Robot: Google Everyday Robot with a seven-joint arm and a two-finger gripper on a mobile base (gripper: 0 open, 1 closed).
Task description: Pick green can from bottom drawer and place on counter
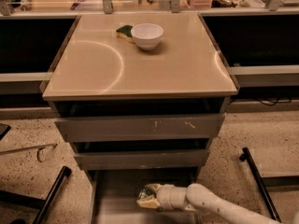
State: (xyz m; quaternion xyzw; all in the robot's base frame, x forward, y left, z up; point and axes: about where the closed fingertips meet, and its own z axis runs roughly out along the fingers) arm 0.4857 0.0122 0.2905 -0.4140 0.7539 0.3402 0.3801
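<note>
My gripper (145,198) reaches from the lower right into the open bottom drawer (110,204), well above its grey floor. A small dark-green shiny can (150,189) shows at the gripper's tip, held between the pale fingers, which hide most of it. The beige counter (177,69) tops the grey cabinet above and carries a faint curved reflection mark at its left.
A white bowl (147,35) and a green-yellow sponge (124,31) sit at the counter's back. Two scuffed grey drawers (140,127) overhang the bottom drawer. Black bars lie on the speckled floor at left (51,192) and right (257,181).
</note>
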